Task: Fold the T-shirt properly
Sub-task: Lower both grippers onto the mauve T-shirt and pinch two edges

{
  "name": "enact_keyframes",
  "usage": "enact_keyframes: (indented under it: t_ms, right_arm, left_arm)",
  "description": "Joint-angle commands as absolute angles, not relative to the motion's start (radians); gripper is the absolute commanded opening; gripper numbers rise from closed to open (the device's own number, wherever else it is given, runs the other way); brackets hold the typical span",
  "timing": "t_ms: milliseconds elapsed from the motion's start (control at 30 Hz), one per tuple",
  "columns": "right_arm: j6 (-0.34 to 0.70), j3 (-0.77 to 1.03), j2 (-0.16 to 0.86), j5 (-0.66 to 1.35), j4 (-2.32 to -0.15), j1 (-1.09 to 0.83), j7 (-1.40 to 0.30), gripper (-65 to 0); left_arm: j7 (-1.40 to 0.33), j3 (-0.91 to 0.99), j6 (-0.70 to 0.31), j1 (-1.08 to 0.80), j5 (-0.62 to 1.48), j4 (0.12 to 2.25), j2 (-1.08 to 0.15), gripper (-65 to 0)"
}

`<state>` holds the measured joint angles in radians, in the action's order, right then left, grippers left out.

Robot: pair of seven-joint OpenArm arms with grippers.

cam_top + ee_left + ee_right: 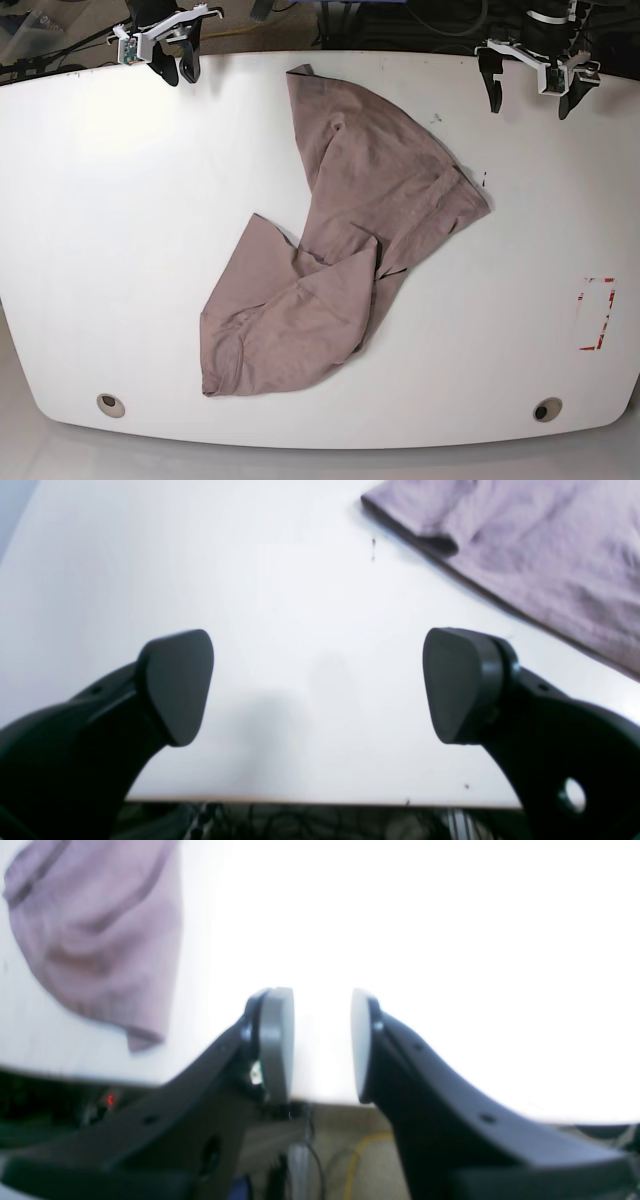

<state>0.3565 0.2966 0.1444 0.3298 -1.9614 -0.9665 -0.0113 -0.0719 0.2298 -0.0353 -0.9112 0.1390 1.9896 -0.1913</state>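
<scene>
The mauve-brown T-shirt (360, 220) lies crumpled and twisted in the middle of the white table (120, 250), running from the far edge down toward the near left. My left gripper (528, 100) hovers at the far right edge, open wide and empty. In the left wrist view, the left gripper (317, 685) is over bare table, with the T-shirt (525, 545) at upper right. My right gripper (178, 72) is at the far left edge. In the right wrist view, the right gripper (322, 1045) has a narrow gap and holds nothing. The T-shirt (100, 940) lies to its left.
A red and white marked rectangle (595, 313) is on the table's right side. Two round holes (111, 404) (546, 409) sit near the front edge. Cables and clutter (350, 1160) lie on the floor beyond the table's far edge.
</scene>
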Motion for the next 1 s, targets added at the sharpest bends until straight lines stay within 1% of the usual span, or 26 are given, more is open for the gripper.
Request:
enact_keyframes:
  t_ms: [0,100,167,200,233,367,467,567,767,867,967]
  right_arm:
    - [0.364,0.303,0.127,0.338,-1.980,-0.954,0.012,-46.3]
    - [0.364,0.303,0.127,0.340,-1.980,-0.932,0.010,-37.3]
    - [0.364,0.303,0.125,0.340,-1.980,-0.918,0.010,-28.1]
    - [0.364,0.303,0.125,0.340,-1.980,-0.915,0.010,-24.7]
    - [0.363,0.303,0.125,0.340,-1.980,-0.906,0.010,-22.8]
    - [0.364,0.303,0.125,0.340,-1.977,-0.872,-0.039,-23.8]
    - [0.364,0.305,0.122,0.340,-1.977,-0.831,-0.108,-25.8]
    - [0.366,0.302,0.122,0.340,-1.977,-0.809,-0.130,-26.6]
    - [0.366,0.300,0.120,0.340,-1.977,-0.780,-0.131,-26.5]
    - [0.366,0.300,0.120,0.338,-1.975,-0.766,-0.137,-26.3]
    - [0.366,0.305,0.122,0.340,-1.975,-0.736,-0.196,-26.3]
  left_arm:
    - [-0.119,0.205,-0.038,-0.860,0.140,2.005,-0.236,-1.1]
    - [-0.174,0.170,-0.038,-0.800,0.139,2.005,-0.265,-1.1]
    - [-0.209,0.157,-0.038,-0.754,0.137,2.005,-0.269,-1.1]
    - [-0.228,0.156,-0.038,-0.734,0.137,2.005,-0.269,-1.1]
    - [-0.251,0.154,-0.038,-0.711,0.137,2.005,-0.269,-1.1]
    - [-0.343,0.151,-0.045,-0.624,0.136,2.003,-0.269,-1.0]
    - [-0.404,0.139,-0.125,-0.558,0.136,2.003,-0.268,-1.0]
    - [-0.444,0.136,-0.157,-0.504,0.134,2.002,-0.265,-1.0]
    - [-0.547,0.054,-0.165,-0.377,0.134,1.945,-0.268,-1.0]
    - [-0.558,0.027,-0.165,-0.338,0.134,1.917,-0.268,-1.0]
    - [-0.558,-0.021,-0.165,-0.314,0.133,1.879,-0.269,-1.0]
